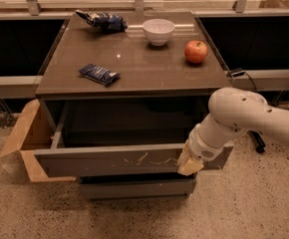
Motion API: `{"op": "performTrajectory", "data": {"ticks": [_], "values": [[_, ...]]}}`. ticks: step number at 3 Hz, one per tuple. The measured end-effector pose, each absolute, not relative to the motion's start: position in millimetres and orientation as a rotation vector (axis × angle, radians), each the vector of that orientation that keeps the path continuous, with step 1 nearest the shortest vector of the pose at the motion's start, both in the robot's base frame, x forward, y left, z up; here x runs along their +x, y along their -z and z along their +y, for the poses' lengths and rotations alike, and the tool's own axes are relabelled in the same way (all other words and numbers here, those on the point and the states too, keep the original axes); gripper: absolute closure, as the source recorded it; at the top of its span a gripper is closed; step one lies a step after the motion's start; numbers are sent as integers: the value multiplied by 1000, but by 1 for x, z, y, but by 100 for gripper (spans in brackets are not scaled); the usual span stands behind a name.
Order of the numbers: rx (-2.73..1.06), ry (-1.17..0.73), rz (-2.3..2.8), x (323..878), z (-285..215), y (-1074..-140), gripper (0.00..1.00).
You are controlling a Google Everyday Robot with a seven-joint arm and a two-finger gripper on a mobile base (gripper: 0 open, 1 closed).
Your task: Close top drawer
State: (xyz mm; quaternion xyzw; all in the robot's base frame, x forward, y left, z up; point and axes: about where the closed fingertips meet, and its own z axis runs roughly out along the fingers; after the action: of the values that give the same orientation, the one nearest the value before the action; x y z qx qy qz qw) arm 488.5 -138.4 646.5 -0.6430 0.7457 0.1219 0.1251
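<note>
The top drawer (109, 159) is a wide shallow grey drawer, pulled well out from under the brown tabletop (134, 63). Its flat front panel has whitish scratches near the middle and right. Its inside looks dark. My gripper (188, 164) is at the right part of the drawer front, its tan fingertips against the panel's outer face. The white arm reaches in from the right and covers the drawer's right end.
On the tabletop lie a dark blue snack bag (99, 74), another bag (102, 20) at the back, a white bowl (159, 31) and a red apple (196, 51). An open cardboard box (27, 136) stands left of the cabinet. A lower drawer front (134, 187) sits below.
</note>
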Motion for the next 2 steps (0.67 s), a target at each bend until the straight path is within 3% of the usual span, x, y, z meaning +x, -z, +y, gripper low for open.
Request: {"op": "performTrajectory", "data": {"ticks": [2], "values": [[-1854, -335, 2163, 502, -150, -647, 0]]}}
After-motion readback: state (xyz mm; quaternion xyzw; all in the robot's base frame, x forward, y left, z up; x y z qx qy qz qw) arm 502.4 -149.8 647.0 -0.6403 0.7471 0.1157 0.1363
